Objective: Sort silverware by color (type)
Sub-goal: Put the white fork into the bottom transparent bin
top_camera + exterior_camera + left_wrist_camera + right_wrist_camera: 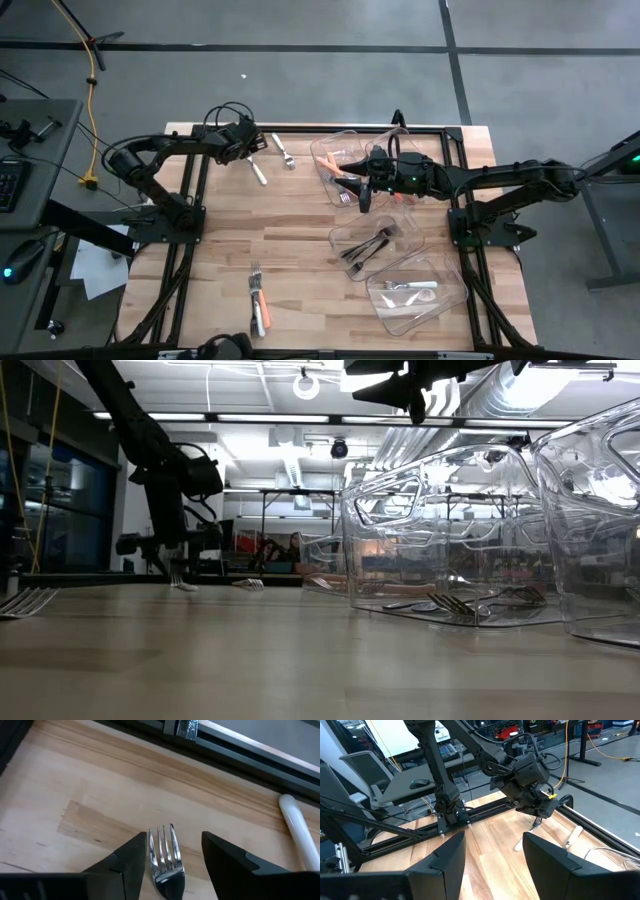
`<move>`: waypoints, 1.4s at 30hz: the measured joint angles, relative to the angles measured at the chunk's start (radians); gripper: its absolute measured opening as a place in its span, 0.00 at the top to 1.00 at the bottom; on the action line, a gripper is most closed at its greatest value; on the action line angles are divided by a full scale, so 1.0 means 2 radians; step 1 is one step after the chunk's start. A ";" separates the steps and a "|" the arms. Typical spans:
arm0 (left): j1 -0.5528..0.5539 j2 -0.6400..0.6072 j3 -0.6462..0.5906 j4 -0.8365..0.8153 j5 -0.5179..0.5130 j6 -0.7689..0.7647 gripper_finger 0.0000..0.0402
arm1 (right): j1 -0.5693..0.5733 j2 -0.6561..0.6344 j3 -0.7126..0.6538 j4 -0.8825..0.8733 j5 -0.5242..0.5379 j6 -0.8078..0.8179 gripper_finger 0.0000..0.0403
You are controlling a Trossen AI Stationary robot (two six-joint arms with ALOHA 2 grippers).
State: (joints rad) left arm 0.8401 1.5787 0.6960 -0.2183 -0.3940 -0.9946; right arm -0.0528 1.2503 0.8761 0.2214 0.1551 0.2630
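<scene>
Silverware (259, 300) lies on wooden table (290, 250).

Robotics lab: exposed ceiling ducts (520, 400), workbenches (290, 495), cables (600, 742).

the high camera looks straight down on the whole worktop (300, 250) from far above. the low one sits at worktop level, close to the clear bins (450, 540), facing the room. the left wrist camera is pressed close over a fork (165, 857) between its tool's tips. the right wrist camera looks across at the left tool (538, 820) and that same fork.
</scene>
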 joint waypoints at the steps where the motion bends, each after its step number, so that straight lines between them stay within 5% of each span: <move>1: -0.001 0.000 0.000 0.000 -0.001 0.000 0.56 | 0.000 0.000 0.000 0.000 0.000 0.000 0.55; 32: -0.048 0.064 0.000 0.032 -0.105 -0.028 0.57 | 0.000 0.000 0.000 0.000 0.000 0.005 0.55; 42: -0.048 0.063 0.000 0.026 -0.094 -0.023 0.83 | 0.000 0.000 0.000 0.000 0.000 0.005 0.55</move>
State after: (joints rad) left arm 0.7441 1.7053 0.6964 -0.1665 -0.5829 -1.0405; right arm -0.0528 1.2503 0.8761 0.2211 0.1549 0.2722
